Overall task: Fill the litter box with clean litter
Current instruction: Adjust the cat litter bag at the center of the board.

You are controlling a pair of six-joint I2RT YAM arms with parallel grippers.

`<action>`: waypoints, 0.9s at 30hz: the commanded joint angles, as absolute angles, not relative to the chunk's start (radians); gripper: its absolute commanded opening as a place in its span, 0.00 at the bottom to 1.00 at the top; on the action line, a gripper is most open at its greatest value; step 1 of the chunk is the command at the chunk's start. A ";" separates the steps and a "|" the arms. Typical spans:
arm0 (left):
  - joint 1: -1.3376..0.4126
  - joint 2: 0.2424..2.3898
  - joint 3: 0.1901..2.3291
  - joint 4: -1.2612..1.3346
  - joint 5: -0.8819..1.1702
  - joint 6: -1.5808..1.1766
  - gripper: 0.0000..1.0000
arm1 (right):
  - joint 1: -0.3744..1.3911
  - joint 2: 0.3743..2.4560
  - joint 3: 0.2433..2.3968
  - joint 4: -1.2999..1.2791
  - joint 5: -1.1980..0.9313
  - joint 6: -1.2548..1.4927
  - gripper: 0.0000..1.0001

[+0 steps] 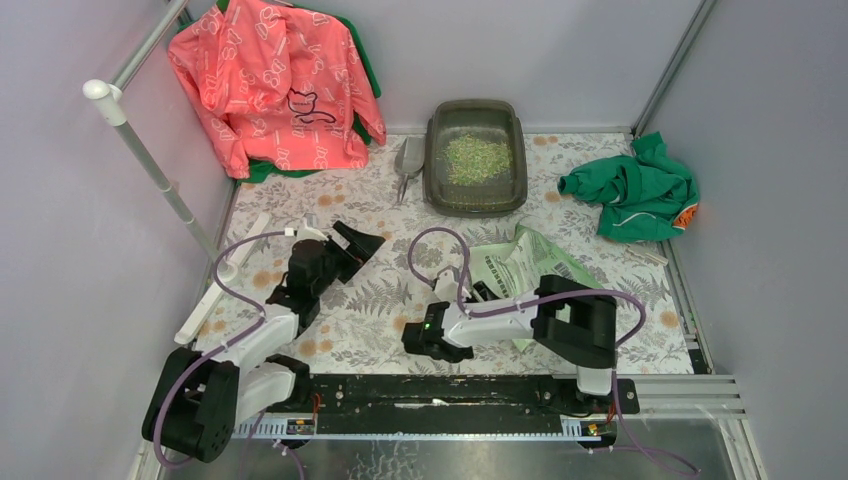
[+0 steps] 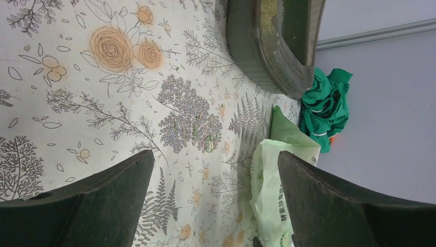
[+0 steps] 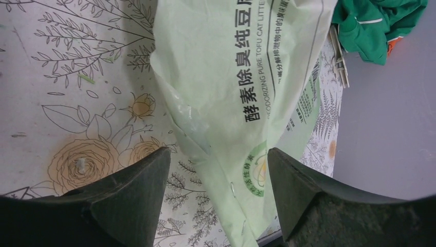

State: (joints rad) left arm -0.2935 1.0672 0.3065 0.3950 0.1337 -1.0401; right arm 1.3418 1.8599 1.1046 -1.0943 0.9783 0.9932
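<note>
The dark grey-olive litter box [image 1: 436, 176] stands at the back of the table with a loose heap of pale green and beige litter [image 1: 478, 157] in it. Its corner shows in the left wrist view [image 2: 277, 56]. My left gripper [image 1: 355, 243] [image 2: 216, 170] is open and empty over the floral mat, left of the light green printed bag [image 1: 520, 268]. My right gripper [image 1: 476, 291] [image 3: 218, 164] is open, and a flat corner of the bag [image 3: 241, 87] lies between its fingers, not clamped.
A small grey scoop [image 1: 408, 163] lies left of the litter box. A green cloth [image 1: 632, 190] lies at the right edge, also in the wrist views [image 2: 324, 108] [image 3: 375, 25]. A pink jacket [image 1: 275, 85] hangs at the back left. A white pole [image 1: 150, 150] stands left.
</note>
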 commanded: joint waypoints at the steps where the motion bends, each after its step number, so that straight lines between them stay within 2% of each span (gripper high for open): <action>1: -0.278 1.041 0.299 0.404 0.159 -1.025 0.99 | 1.337 1.919 1.142 -1.105 1.045 1.033 0.75; 6: -0.262 1.028 0.301 0.394 0.170 -1.023 0.99 | 1.332 1.967 1.172 -1.121 1.056 1.036 0.69; 14: -0.242 1.038 0.293 0.416 0.189 -1.031 0.99 | 1.265 2.038 1.220 -1.192 1.116 1.058 0.53; 16: -0.236 1.047 0.290 0.430 0.200 -1.036 0.99 | 1.239 2.036 1.214 -1.193 1.124 1.050 0.46; 19: -0.228 1.056 0.284 0.448 0.213 -1.043 0.99 | 1.213 1.993 1.184 -1.166 1.129 1.022 0.35; 27: -0.220 1.041 0.276 0.447 0.229 -1.049 0.99 | 1.207 1.779 1.166 -1.176 1.146 0.982 0.15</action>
